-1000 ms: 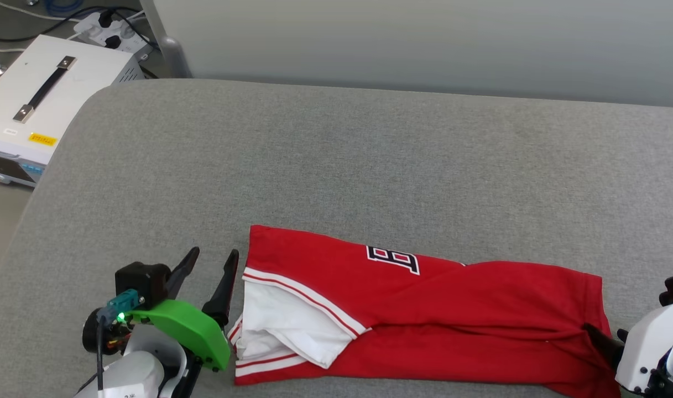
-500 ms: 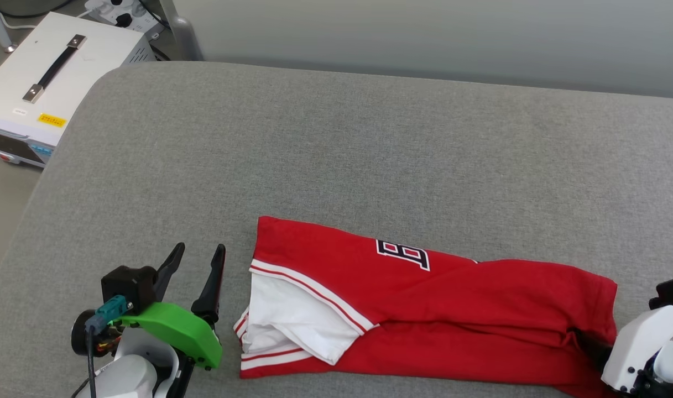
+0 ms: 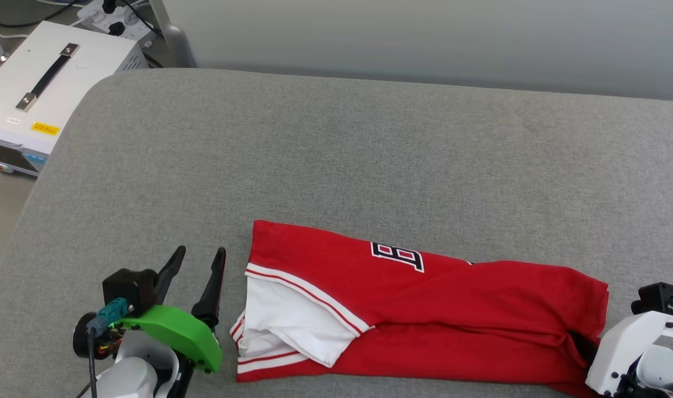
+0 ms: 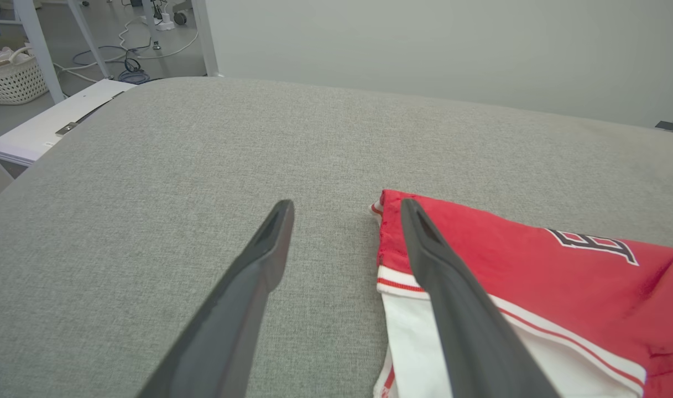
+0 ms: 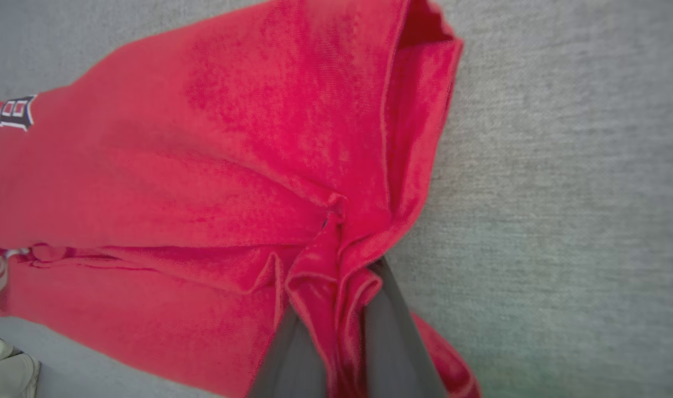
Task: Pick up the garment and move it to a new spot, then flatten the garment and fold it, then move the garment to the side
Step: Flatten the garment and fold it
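Red garment (image 3: pixel 452 298) | right gripper (image 5: pixel 336 282) now pinching it; left gripper (image 3: pixel 199 253) unchanged

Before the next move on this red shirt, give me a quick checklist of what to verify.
1. Right tool shut on the garment: ok.
2. Left tool open: ok.
3. Left tool holding the garment: not ok, it sits beside it, holding nothing.
4. Garment lying flat: not ok, bunched and twisted.
5. Number of layers pinched by the right tool: cannot tell.
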{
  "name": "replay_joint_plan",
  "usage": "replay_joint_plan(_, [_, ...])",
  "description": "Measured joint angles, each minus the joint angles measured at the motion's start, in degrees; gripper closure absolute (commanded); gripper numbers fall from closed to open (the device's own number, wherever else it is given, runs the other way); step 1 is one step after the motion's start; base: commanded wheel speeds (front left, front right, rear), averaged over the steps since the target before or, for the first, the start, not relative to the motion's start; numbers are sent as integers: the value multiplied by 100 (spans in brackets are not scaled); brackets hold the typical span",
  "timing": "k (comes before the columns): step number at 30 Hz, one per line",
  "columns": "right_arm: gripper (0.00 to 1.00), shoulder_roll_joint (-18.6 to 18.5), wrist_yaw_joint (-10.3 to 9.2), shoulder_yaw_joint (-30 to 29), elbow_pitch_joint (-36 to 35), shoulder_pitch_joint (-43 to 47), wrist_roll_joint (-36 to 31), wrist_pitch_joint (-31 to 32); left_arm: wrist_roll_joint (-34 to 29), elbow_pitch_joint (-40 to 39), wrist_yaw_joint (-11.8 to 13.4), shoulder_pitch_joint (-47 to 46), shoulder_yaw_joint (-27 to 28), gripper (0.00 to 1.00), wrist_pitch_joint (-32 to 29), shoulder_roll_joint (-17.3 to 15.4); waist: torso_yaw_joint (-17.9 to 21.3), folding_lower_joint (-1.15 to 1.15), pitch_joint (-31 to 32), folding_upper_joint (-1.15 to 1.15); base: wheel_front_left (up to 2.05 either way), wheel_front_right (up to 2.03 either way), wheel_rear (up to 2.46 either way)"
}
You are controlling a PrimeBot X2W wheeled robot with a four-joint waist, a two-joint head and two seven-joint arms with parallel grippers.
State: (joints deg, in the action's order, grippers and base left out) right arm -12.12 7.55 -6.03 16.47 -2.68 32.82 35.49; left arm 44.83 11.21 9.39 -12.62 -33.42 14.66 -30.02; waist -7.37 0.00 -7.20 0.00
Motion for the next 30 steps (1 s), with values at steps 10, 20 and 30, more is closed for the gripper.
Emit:
replay_joint_plan(10, [100, -706, 4, -513, 282, -18, -256, -442, -15, 98, -53, 108, 24, 0, 0, 58, 96, 0, 200, 0, 0, 0, 0])
replay_joint_plan(20, [100, -911, -2, -712, 64, 75, -380, -464, -15, 179, -68, 289, -1, 0, 0, 160, 188, 0, 491, 0, 0, 0, 0])
replay_joint_plan(30, [100, -461, -2, -140, -1234, 538, -226, -35, -13, 255, -114, 467, -2, 0, 0, 230, 218, 0, 896, 0, 0, 0, 0])
